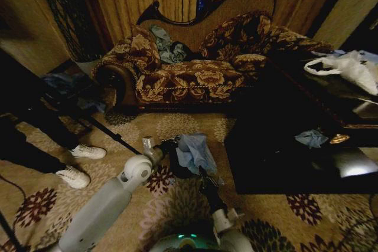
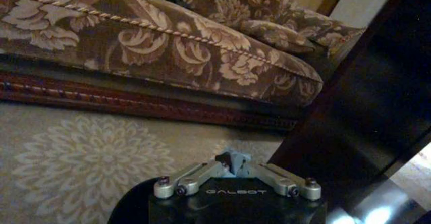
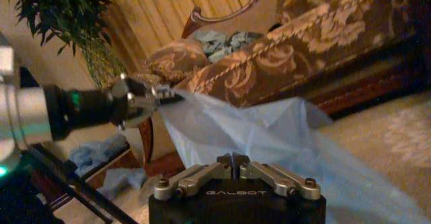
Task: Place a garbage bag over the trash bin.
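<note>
The garbage bag [image 1: 195, 151] is pale blue-grey film, held up over the carpet in front of the sofa. My left gripper [image 1: 168, 146] is shut on its one edge. The left wrist view shows a bit of film pinched between the closed fingers of the left gripper [image 2: 234, 162]. In the right wrist view the right gripper [image 3: 232, 159] is shut in front of the bag [image 3: 269, 133], which hangs from the left gripper [image 3: 165, 95]. The trash bin [image 1: 179, 171] is a dark shape under the bag, mostly hidden.
A floral sofa [image 1: 189, 75] stands behind. A black low table [image 1: 283, 157] on the right carries a white handled bag [image 1: 354, 66] and a small blue-grey scrap [image 1: 311, 138]. A person's legs in white shoes [image 1: 80, 163] stand at the left.
</note>
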Robot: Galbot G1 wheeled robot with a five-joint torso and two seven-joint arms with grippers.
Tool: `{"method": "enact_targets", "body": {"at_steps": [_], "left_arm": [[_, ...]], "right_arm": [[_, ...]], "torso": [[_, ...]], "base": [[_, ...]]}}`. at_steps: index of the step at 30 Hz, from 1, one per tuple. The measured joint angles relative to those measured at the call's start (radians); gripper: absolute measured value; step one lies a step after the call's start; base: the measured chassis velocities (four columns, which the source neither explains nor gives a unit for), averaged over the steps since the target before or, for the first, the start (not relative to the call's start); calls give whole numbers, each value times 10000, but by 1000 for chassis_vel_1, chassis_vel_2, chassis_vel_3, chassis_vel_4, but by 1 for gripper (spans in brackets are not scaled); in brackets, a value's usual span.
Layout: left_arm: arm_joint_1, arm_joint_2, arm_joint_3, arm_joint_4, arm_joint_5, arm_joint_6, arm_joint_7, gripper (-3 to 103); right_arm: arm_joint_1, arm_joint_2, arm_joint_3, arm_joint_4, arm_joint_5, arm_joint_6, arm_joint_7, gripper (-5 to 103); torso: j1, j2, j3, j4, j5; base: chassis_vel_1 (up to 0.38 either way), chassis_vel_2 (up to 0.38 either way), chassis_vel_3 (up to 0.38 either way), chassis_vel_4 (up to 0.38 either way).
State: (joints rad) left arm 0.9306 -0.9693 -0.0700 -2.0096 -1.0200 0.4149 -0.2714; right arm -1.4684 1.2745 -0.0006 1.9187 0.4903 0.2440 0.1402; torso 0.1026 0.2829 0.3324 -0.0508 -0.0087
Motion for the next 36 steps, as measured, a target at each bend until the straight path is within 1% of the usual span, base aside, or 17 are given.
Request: {"method": "enact_targets", "body": {"at_steps": [4, 5, 7, 9, 10, 12, 15, 16, 17, 18, 19, 20, 25, 26, 29, 36], "left_arm": [[11, -26, -16, -22, 0, -15, -30, 0], [8, -61, -21, -23, 2, -25, -49, 0], [-6, -130, -23, -24, 6, -33, -68, 0], [10, -205, -24, -45, 15, -36, -80, 0], [10, -205, -24, -45, 15, -36, -80, 0], [98, -254, -25, -134, 30, -39, -99, 0], [227, -251, -58, -232, 51, -42, -88, 0], [331, -236, -95, -301, 71, -45, -67, 0], [378, -227, -112, -329, 80, -45, -59, 0], [378, -227, -112, -329, 80, -45, -59, 0], [452, -212, -149, -392, 97, -51, -45, 0], [511, -194, -174, -440, 104, -56, -17, 0], [604, -119, -233, -531, 111, -70, 95, 0], [644, -100, -258, -551, 124, -76, 152, 0], [763, -81, -286, -626, 171, -86, 239, 0], [997, -68, -304, -786, 292, -90, 382, 0]], "right_arm": [[492, 222, -340, -525, 90, 26, 100, 0], [667, 300, -427, -740, 109, 47, 124, 0], [974, 459, -512, -1202, 93, 203, 240, 0], [1323, 663, -513, -1784, -35, 426, 423, 0], [1323, 663, -513, -1784, -35, 426, 423, 0], [1639, 860, -514, -2239, -111, 581, 566, 0], [1808, 920, -539, -2421, -105, 604, 577, 0], [1898, 890, -565, -2526, -98, 605, 516, 0], [1934, 860, -577, -2582, -96, 605, 455, 0], [1934, 860, -577, -2582, -96, 605, 455, 0], [2033, 775, -545, -2693, -90, 604, 318, 0], [2160, 689, -453, -2783, -58, 606, 207, 0], [2529, 495, -347, -2999, 175, 586, -75, 0], [2707, 365, -304, -3067, 288, 564, -189, 0], [3076, 115, -264, -3244, 423, 523, -361, 0], [3643, 96, -278, -3636, 446, 518, -464, 0]], "torso": [[-1, 0, 0, 2, -13], [0, 0, 0, 3, -24], [0, 0, 0, 5, -29], [0, 0, 0, 4, -25], [0, 0, 0, 4, -25], [0, -1, 0, 3, -14], [0, 0, 0, 1, 7], [0, 0, 0, -1, 19], [-1, -1, 0, -4, 40], [-1, -1, 0, -4, 40], [0, 0, 0, -4, 38], [0, 0, 0, -4, 18], [0, 0, 0, -1, 14], [0, 0, 0, -1, 2], [0, 0, 0, 0, 2], [0, -1, 0, 0, 2]], "base": [[0, 0, 0, 0], [0, 0, 0, 0], [0, 0, 0, 0], [0, 0, 0, 0], [0, 0, 0, 0], [0, 0, 0, 0], [0, 0, 0, 0], [0, 0, 0, 0], [0, 0, 0, 0], [0, 0, 0, 0], [0, 0, 0, 0], [0, 0, 0, 0], [0, 0, 0, 0], [0, 0, 0, 0], [0, 0, 0, 0], [0, 0, 0, 0]]}}
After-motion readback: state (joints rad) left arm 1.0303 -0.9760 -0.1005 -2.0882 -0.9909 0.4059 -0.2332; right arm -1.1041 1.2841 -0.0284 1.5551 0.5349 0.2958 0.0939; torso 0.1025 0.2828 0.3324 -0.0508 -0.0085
